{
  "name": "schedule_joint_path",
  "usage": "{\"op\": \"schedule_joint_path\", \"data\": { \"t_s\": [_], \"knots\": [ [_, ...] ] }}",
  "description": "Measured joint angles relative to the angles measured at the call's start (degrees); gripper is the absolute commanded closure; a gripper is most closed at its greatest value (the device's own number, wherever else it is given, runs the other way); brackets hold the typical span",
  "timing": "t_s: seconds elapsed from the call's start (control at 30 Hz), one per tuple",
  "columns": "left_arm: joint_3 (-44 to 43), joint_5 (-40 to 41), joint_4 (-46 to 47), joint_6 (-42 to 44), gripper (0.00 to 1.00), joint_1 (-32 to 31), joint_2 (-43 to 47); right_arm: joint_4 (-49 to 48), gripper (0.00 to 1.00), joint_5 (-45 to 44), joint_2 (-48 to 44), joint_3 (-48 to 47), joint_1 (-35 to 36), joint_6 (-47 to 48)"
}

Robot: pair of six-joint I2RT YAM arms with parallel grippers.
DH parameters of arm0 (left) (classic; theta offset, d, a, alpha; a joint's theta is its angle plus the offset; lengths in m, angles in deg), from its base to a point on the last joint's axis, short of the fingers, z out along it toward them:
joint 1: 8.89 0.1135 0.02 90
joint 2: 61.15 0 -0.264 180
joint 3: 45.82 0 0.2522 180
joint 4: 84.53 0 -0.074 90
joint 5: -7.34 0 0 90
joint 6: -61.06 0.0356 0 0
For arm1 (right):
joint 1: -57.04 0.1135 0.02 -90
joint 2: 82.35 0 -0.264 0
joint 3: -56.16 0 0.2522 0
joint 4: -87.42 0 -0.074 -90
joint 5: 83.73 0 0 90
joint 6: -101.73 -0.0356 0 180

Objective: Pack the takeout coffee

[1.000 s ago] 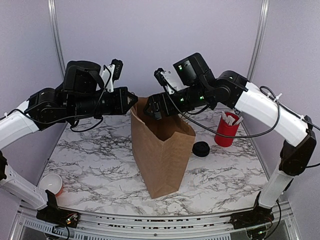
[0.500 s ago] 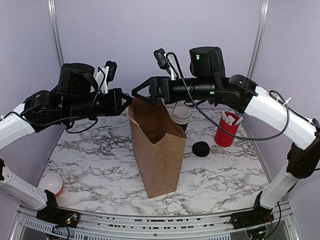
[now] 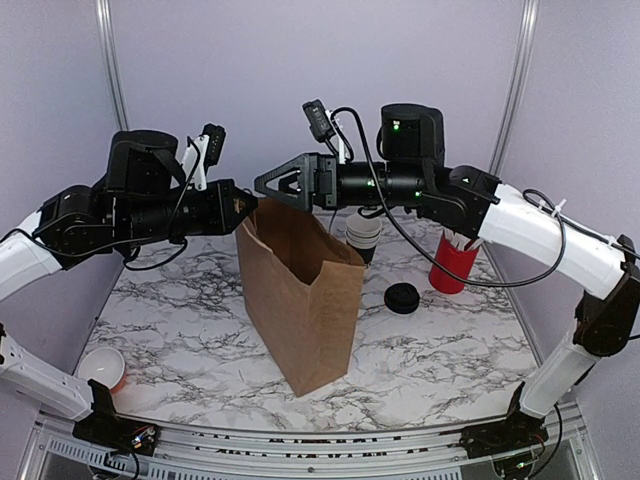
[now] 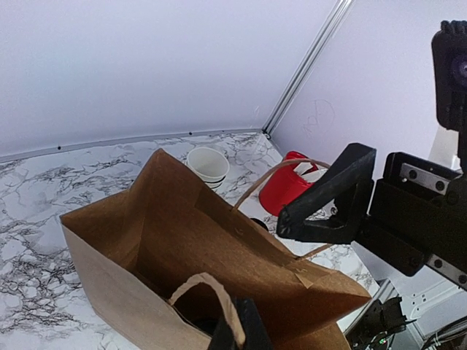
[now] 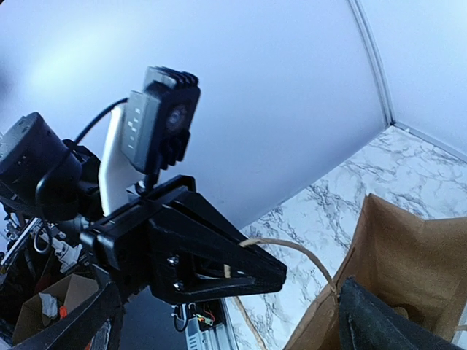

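Overhead, from the fixed camera, the paper bag (image 3: 300,300) stands upright on the table (image 3: 190,330) with its mouth up. My left fingers (image 3: 240,205) are pressed together at its upper rim. My right fingers (image 3: 283,167) are spread wide and hold nothing, just above the mouth.

No takeout coffee shows on the table. I judge that it sits inside the bag, below the right fingers. A black lid (image 3: 402,298), a stack of cups (image 3: 362,232) and a red cup (image 3: 452,265) stand beyond the bag.

Left wrist: the left fingers clamp the bag handle (image 4: 210,288). The bag's bottom is dark, so the contents are unconfirmed.

Right wrist: the handle loop leaves the left fingertips. The marble surface is flat and the walls stand well apart.
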Motion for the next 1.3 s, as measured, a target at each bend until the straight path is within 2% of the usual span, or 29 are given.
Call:
{"op": "schedule_joint_path", "data": {
  "t_s": [0.53,0.8,1.3],
  "knots": [
    [1.81,0.09,-0.04,-0.07,0.99,1.09,1.79,-10.45,0.0,12.9,-1.25,1.53,-0.2,-1.31],
    [1.84,0.04,-0.02,-0.7,0.82,1.14,1.81,-8.48,0.0,11.06,-3.69,1.6,-0.31,1.07],
    [2.29,2.34,-0.09,-1.07,0.42,1.14,4.9,2.64,0.0,-3.41,-15.82,5.79,-4.44,6.84]
  ]
}}
